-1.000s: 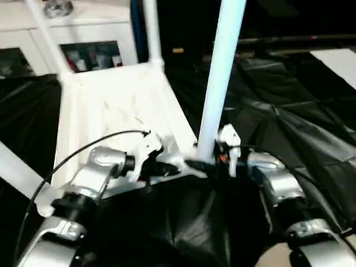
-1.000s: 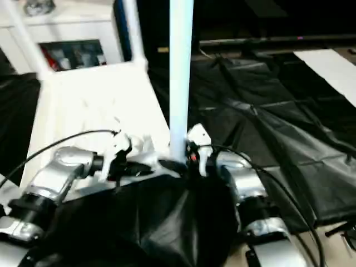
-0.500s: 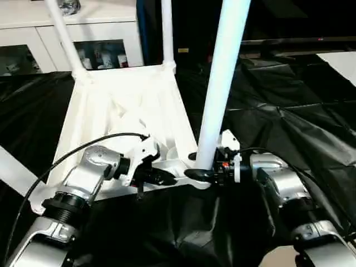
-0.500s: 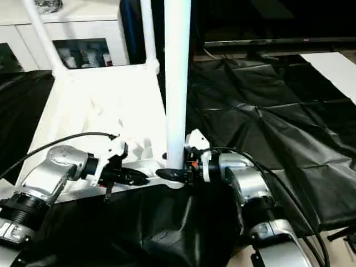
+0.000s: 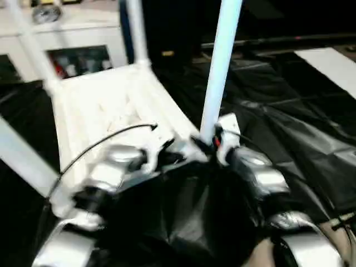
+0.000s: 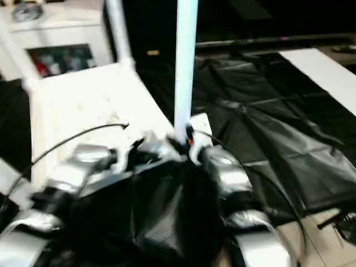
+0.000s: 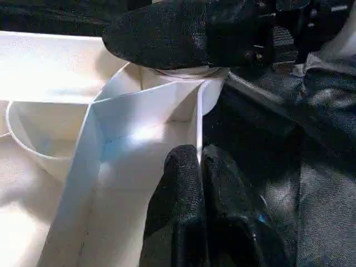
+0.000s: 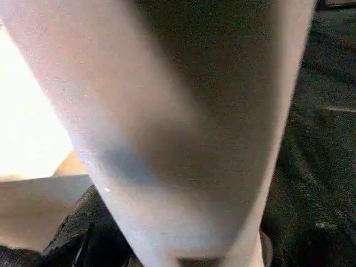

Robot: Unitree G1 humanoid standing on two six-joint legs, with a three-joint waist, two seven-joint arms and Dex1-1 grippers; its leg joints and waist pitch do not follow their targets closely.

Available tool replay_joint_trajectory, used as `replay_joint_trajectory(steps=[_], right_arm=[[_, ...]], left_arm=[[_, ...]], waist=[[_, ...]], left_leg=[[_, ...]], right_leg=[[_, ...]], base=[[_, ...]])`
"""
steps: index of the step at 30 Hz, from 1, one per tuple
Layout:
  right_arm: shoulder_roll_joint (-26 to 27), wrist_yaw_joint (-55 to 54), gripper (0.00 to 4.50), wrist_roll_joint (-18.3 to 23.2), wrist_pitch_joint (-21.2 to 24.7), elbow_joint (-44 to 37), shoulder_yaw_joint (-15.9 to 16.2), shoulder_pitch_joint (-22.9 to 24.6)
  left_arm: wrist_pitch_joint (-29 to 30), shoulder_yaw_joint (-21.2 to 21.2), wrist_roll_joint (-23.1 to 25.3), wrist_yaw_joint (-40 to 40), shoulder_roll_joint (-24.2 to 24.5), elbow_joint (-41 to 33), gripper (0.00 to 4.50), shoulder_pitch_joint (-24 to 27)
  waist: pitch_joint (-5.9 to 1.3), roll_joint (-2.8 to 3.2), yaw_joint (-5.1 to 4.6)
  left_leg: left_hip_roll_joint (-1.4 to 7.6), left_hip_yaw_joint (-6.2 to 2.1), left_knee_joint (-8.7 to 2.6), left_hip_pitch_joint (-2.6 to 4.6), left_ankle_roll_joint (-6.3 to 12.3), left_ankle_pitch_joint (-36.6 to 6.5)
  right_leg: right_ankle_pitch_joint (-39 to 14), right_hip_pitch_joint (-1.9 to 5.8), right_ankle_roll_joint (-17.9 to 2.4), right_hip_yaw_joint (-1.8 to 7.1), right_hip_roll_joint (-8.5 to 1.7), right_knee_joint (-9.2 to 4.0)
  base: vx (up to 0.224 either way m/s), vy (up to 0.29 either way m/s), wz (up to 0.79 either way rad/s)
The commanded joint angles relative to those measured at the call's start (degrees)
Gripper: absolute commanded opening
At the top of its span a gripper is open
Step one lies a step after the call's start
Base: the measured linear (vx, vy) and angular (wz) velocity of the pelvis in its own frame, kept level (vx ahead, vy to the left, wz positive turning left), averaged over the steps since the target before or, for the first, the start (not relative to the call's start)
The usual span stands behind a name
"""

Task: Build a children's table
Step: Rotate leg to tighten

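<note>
Two tools: right (image 5: 207, 146) clamps the upright leg (image 5: 220, 67), left (image 7: 201, 167) pinches the tabletop (image 5: 105, 105) rim.

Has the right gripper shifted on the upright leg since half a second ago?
Cannot tell. The whole head view has shifted; the right gripper remains at the foot of the upright leg, beside the tabletop corner.

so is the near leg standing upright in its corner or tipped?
Roughly upright. The leg rises nearly vertical from the near corner of the tabletop, base by the right gripper. Whether it's fully seated: cannot tell.
</note>
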Motion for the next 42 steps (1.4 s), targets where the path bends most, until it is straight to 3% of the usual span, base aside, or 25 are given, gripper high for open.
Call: replay_joint_trajectory(steps=[1, 3, 5, 7, 9, 13, 18, 21, 23, 32, 37, 39, 41, 42], right_arm=[[4.27, 2.6, 2.6, -1.86, 1.56, 3.46, 4.23, 1.11], [4.39, 4.49, 2.6, -1.35, 0.51, 2.71, 4.19, 1.27], [4.06, 10.1, 3.14, -0.46, -0.08, 0.44, 5.0, 2.25], [3.35, 14.43, 3.3, 0.17, 0.34, -1.13, 6.07, 3.08], [1.9, 19.39, 3.47, 0.43, 0.33, -2.73, 8.03, 3.99], [-1.92, 28.03, 3.62, 1.5, -0.35, -5.71, 10.61, 5.3], [-5.01, 35.23, 3.62, 2.26, 0.15, -8.54, 12.0, 6.28], [-7.39, 41.3, 3.62, 2.69, 1.42, -10.91, 12.92, 7.06], [-9.02, 45.35, 3.62, 2.96, 2.59, -12.22, 13.57, 7.53], [-10.98, 50.48, 2.84, 3.33, 5.07, -13.91, 15.52, 8.27], [-10.74, 51.47, 2.64, 3.48, 6.46, -15.65, 15.99, 9.39], [-8.81, 47.06, 2.63, 3.01, 6.66, -14.82, 14.53, 9.55], [-7.04, 41.98, 2.61, 2.25, 5.82, -13.17, 13.26, 9.16], [-5.93, 38.53, 2.61, 1.81, 5.25, -12.05, 12.44, 8.83]], left_arm=[[-1.91, -1.62, -1.24, 0.14, -3.5, -1.64, 0.0, -2.56], [-2.05, -1.92, -1.38, -0.41, -3.53, -2.14, 0.0, -2.33], [-1.95, -2.3, -1.74, -2.03, -3.14, -3.33, 0.0, -1.72], [-2.18, -2.49, -2.17, -3.94, -2.32, -3.95, 0.0, -1.32], [-2.67, -2.76, -2.7, -6.38, -1.09, -4.61, 0.0, -0.85], [-3.53, -3.38, -4.84, -13.86, 2.06, -7.15, 0.0, 0.98], [-3.24, -4.11, -6.09, -19.16, 4.29, -9.06, 0.0, 2.12], [-2.46, -4.88, -6.56, -23.26, 6.5, -10.61, 0.0, 3.04], [-1.71, -5.58, -6.85, -26.19, 8.5, -11.76, 0.0, 3.77], [-0.02, -6.4, -6.95, -31.19, 12.73, -14.4, 0.0, 5.96], [0.45, -6.49, -7.2, -31.21, 12.88, -15.26, 0.0, 6.36], [0.0, -5.44, -6.68, -27.55, 11.21, -14.25, 0.0, 5.87], [-0.76, -4.52, -6.05, -24.17, 9.75, -12.96, 0.0, 5.19], [-1.17, -3.91, -5.6, -21.95, 8.76, -12.16, 0.0, 4.72]], waist=[[-3.24, -0.55, 0.18], [-3.27, -0.46, 0.18], [-3.34, -0.44, 0.29], [-3.4, -0.34, 0.32], [-3.64, -0.43, 0.51], [-3.58, -0.48, 0.67], [-3.36, -0.13, 1.21], [-3.37, -0.35, 1.65], [-3.37, -0.88, 2.1], [-3.3, -0.99, 2.67], [-3.33, -1.17, 2.68], [-3.27, -1.19, 2.66], [-3.16, -1.29, 2.59], [-2.83, -1.41, 2.22]], left_leg=[[4.7, -2.94, -4.51, 1.22, -0.73, -18.33], [4.76, -2.82, -4.51, 1.13, 0.13, -17.03], [4.81, -2.74, -4.42, 1.16, 0.49, -16.69], [4.89, -2.79, -4.53, 1.09, 0.82, -15.89], [4.88, -2.61, -4.21, 0.79, 2.56, -13.11], [4.94, -2.41, -3.97, 0.72, 3.69, -12.51], [5.37, -2.39, -4.31, 1.26, 2.34, -14.93], [5.32, -2.54, -4.43, 1.24, 1.72, -16.03], [5.4, -2.36, -4.39, 1.23, 2.03, -15.18], [5.46, -2.43, -4.53, 1.38, 0.9, -14.75], [5.3, -2.37, -4.41, 1.31, 1.17, -13.93], [5.3, -2.4, -4.43, 1.32, 1.08, -14.13], [5.29, -2.46, -4.52, 1.4, 0.73, -14.96], [5.18, -2.58, -4.61, 1.6, -0.52, -17.33]], right_leg=[[-18.89, 1.42, -10.6, 3.51, -5.76, -5.6], [-16.28, 1.48, -11.25, 3.48, -5.62, -5.37], [-15.54, 1.56, -11.41, 3.5, -5.68, -5.35], [-13.72, 1.64, -11.86, 3.41, -5.51, -5.05], [-8.11, 2.06, -13.15, 3.3, -5.43, -4.44], [-7.6, 2.16, -14.3, 3.16, -5.46, -4.35], [-11.7, 1.54, -13.92, 3.25, -5.26, -4.65], [-12.92, 1.78, -13.48, 3.21, -5.29, -4.53], [-12.9, 1.62, -13.27, 3.38, -5.45, -4.52], [-13.26, 1.43, -13.23, 3.43, -5.57, -4.37], [-13.17, 1.44, -13.0, 3.44, -5.56, -4.39], [-13.91, 1.39, -12.85, 3.43, -5.59, -4.46], [-15.47, 1.31, -12.57, 3.46, -5.63, -4.64], [-19.43, 0.93, -11.98, 3.6, -5.84, -5.12]], base=[[0.0, 0.0, 0.0], [0.0, 0.0, 0.0], [0.0, 0.0, 0.0], [0.0, 0.0, 0.0], [0.0, 0.0, 0.0], [0.0, 0.0, 0.0], [0.0, 0.0, 0.0], [0.0, 0.0, 0.0], [0.0, 0.0, 0.0], [0.0, 0.0, 0.0], [0.0, 0.0, 0.0], [0.0, 0.0, 0.0], [0.0, 0.0, 0.0], [0.0, 0.0, 0.0]])
